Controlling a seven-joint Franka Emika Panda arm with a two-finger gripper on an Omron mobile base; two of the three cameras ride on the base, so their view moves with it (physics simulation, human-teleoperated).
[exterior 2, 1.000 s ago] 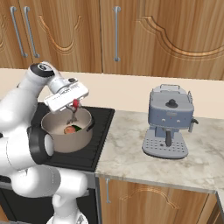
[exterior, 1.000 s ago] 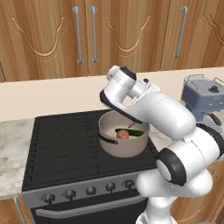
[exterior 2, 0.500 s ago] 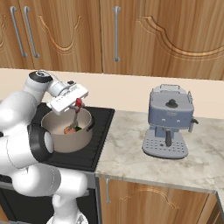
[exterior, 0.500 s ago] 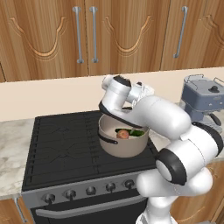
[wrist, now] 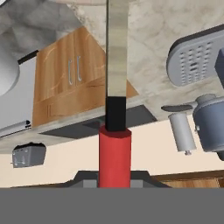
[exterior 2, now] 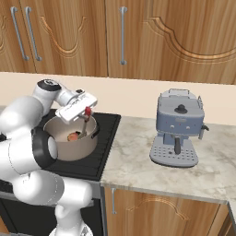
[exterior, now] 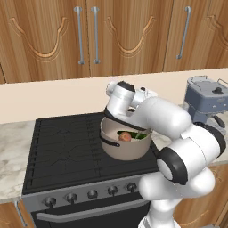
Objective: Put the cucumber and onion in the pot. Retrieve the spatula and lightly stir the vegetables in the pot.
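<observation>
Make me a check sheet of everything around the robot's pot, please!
Surface: black stove set in a marble counter.
Job's things: pot on the stove; onion and cucumber inside; spatula reaching down into the pot.
Clutter: coffee machine on the counter.
Grippers: gripper shut on the spatula's red handle end, above the pot.
Cables: nothing seen.
Surroundings: wooden cabinets above, beige wall behind.
</observation>
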